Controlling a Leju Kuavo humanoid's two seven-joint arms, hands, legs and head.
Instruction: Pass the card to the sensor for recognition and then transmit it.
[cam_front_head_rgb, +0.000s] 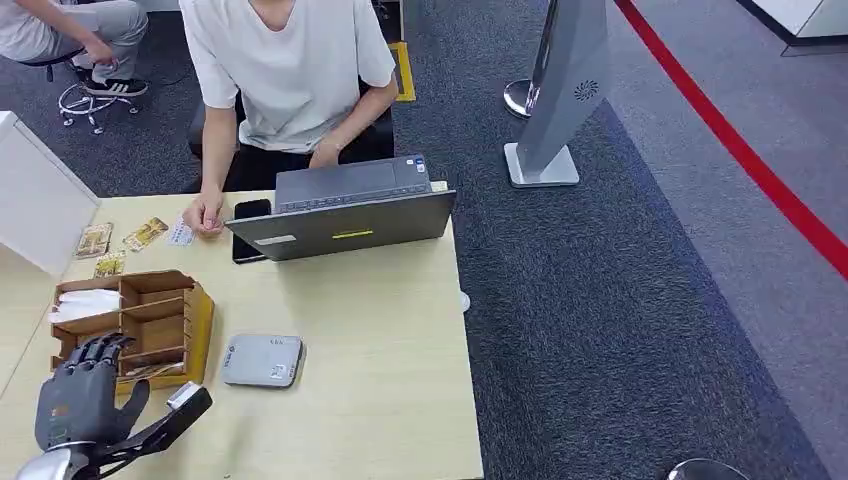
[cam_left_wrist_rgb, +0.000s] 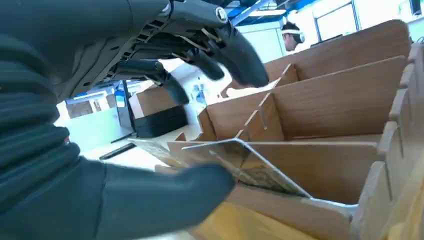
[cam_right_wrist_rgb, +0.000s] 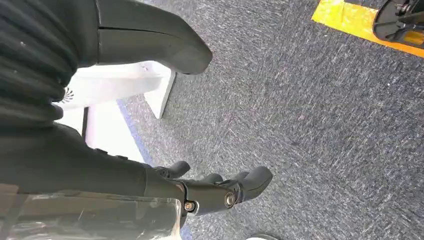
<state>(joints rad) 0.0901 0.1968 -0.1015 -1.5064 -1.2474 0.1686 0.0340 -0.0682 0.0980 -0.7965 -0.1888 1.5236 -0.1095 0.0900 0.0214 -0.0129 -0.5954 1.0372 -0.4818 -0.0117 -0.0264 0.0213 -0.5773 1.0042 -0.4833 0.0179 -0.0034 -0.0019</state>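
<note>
The left robot hand (cam_front_head_rgb: 80, 385) is hovering at the near-left corner of the wooden surface (cam_front_head_rgb: 380, 380), just at the near side of the wooden card organizer (cam_front_head_rgb: 150, 320). Its fingers (cam_left_wrist_rgb: 225, 45) are curling above the dividers and its thumb (cam_left_wrist_rgb: 165, 197) is reaching low along the near wall; it is gripping nothing. In the left wrist view, a card (cam_left_wrist_rgb: 250, 167) is leaning tilted in the organizer's nearest compartment, just beside the thumb tip; whether the two are touching cannot be told. To the right of the organizer, the grey card sensor (cam_front_head_rgb: 262, 360) is lying flat on the surface, apart from the left robot hand.

The right robot hand (cam_right_wrist_rgb: 200, 192) is hanging over the dark carpet (cam_right_wrist_rgb: 310, 115), holding nothing, its fingers loosely curling yet apart from the thumb.

At the far edge, a person in a white shirt (cam_front_head_rgb: 285, 70) is sitting behind an open laptop (cam_front_head_rgb: 345, 210), one hand (cam_front_head_rgb: 203, 215) resting on the surface beside a black phone (cam_front_head_rgb: 248, 228). Several more cards (cam_front_head_rgb: 130, 240) are lying on the far left, beyond the organizer.
</note>
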